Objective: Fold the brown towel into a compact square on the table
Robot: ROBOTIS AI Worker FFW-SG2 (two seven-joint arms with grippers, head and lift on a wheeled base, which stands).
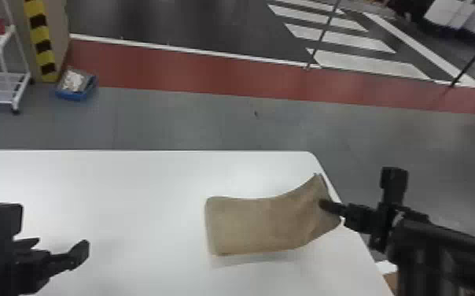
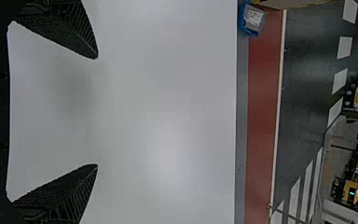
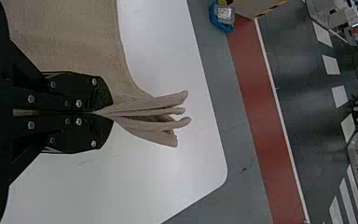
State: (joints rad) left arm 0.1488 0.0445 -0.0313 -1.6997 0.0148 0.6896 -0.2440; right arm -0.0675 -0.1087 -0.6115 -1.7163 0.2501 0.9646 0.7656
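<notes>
Head view shows the brown towel [image 1: 248, 224] as a long strip, near the right edge of the white table [image 1: 130, 185]. At the strip's right end is the right gripper [image 1: 327, 205]; its jaws are pressed together and pinch the cloth. From them, in the right wrist view, several layers of cloth stick out in a small fan. Well apart from the towel, the left gripper [image 1: 60, 244] is above the table's left part, with its jaws spread wide.
</notes>
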